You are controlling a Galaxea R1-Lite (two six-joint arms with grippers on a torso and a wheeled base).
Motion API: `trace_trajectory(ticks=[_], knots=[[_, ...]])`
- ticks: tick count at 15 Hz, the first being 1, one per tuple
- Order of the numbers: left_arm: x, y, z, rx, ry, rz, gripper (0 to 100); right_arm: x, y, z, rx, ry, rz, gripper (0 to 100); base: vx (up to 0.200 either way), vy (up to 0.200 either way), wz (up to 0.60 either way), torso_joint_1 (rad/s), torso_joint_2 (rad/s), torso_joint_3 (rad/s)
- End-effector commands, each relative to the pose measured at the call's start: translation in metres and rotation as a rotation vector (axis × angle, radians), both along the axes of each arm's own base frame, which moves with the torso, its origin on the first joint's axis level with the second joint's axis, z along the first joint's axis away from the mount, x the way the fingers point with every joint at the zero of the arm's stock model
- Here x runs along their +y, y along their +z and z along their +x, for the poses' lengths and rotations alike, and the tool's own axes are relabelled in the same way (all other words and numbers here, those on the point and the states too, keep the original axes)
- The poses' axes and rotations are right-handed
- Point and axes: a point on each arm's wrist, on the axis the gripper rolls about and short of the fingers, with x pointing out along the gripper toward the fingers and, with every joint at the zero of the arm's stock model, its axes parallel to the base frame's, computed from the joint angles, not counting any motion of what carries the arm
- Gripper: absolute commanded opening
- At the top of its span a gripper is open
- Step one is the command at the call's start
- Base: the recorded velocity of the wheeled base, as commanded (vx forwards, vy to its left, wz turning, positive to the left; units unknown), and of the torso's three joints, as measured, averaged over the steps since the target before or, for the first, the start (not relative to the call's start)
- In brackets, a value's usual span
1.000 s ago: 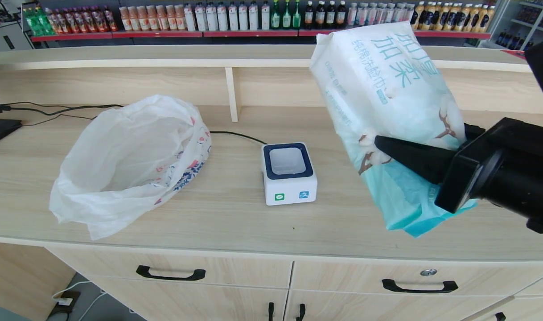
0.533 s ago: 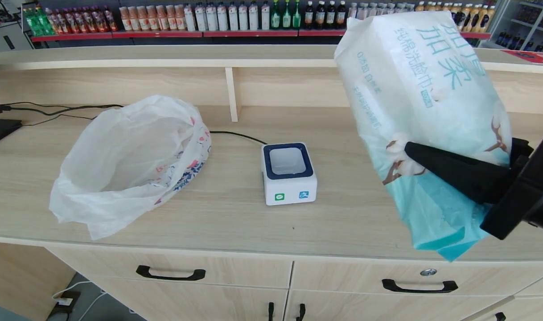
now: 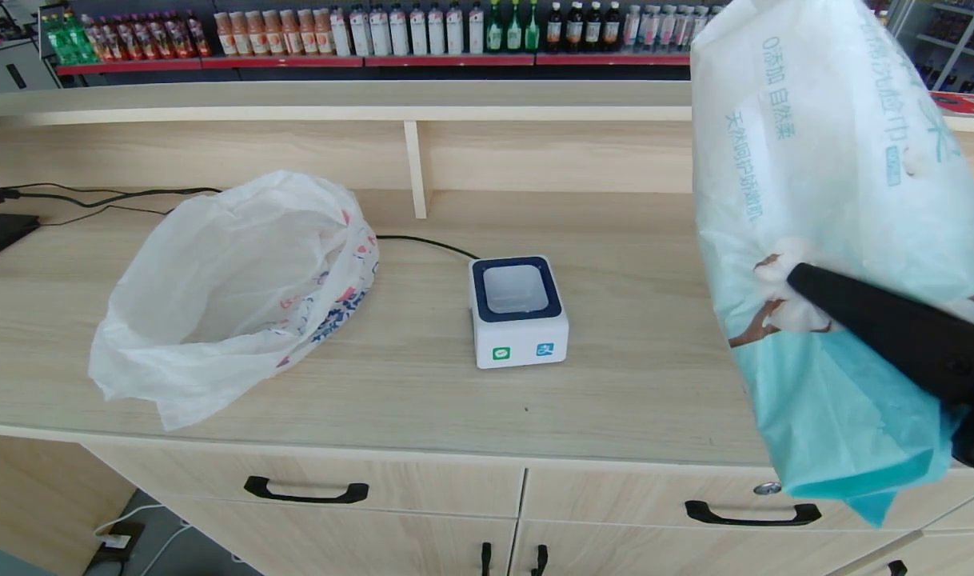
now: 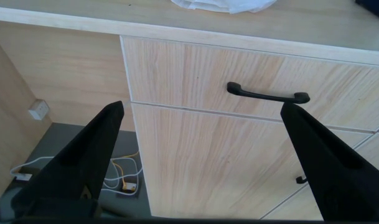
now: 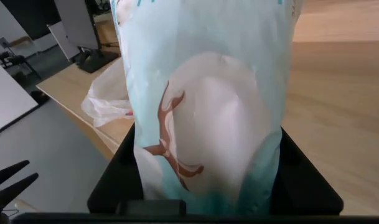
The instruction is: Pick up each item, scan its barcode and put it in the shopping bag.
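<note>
Left hand point(image 4: 201, 106): low, facing the drawers point(image 4: 195, 74) below the table point(image 3: 423, 384) edge, fingers spread wide, nothing between them. Bag point(image 3: 231, 296): slumped on the table's left part, mouth open. Scanner point(image 3: 519, 310): mid-table, right of the bag, apart from it. Right hand point(image 5: 208, 129): raised over the table's right end, clamped on the pack point(image 3: 823, 160). Pack slightly tilted, held off the table.
</note>
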Motion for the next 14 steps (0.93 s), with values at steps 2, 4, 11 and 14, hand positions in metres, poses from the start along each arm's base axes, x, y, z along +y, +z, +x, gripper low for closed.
trace_trajectory(ticks=[2,4,11,14], knots=[[0.000,0.000,0.000,0.001,0.000,0.000,100,-0.008,-0.006,-0.010,0.044,0.072,0.060,0,0.000,0.000,0.00,0.000,0.00,0.000],[0.000,0.000,0.000,-0.002,0.000,0.000,100,-0.011,-0.017,-0.013,0.122,0.119,0.099,0,0.000,0.000,0.00,0.000,0.00,0.000],[0.000,0.000,0.000,0.001,0.000,0.000,100,-0.013,-0.027,-0.029,0.439,0.448,0.335,0,0.000,0.000,0.00,0.000,0.00,0.000],[0.000,0.000,0.000,0.001,0.000,0.000,100,-0.005,-0.029,-0.041,0.579,0.608,0.421,0,0.000,0.000,0.00,0.000,0.00,0.000]])
